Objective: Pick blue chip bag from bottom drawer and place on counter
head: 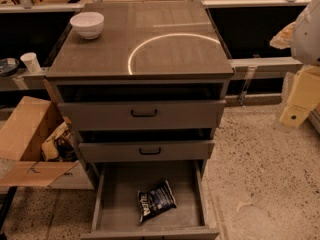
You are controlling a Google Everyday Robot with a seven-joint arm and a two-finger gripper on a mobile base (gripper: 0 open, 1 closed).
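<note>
The blue chip bag [156, 200] lies flat on the grey floor of the open bottom drawer [116, 194], right of the drawer's middle and near its front. The counter [100, 49] is the dark cabinet top above, marked with a thin white circular line. My gripper [300, 101] hangs at the right edge of the camera view, beside the cabinet at about the height of the top drawer, well up and to the right of the bag. It holds nothing that I can see.
A white bowl [87, 24] stands on the counter's back left corner. Two upper drawers [144, 113] with black handles are slightly pulled out. An open cardboard box [30, 139] with tan packaging sits on the floor at the left. A white cup [31, 62] stands on a left shelf.
</note>
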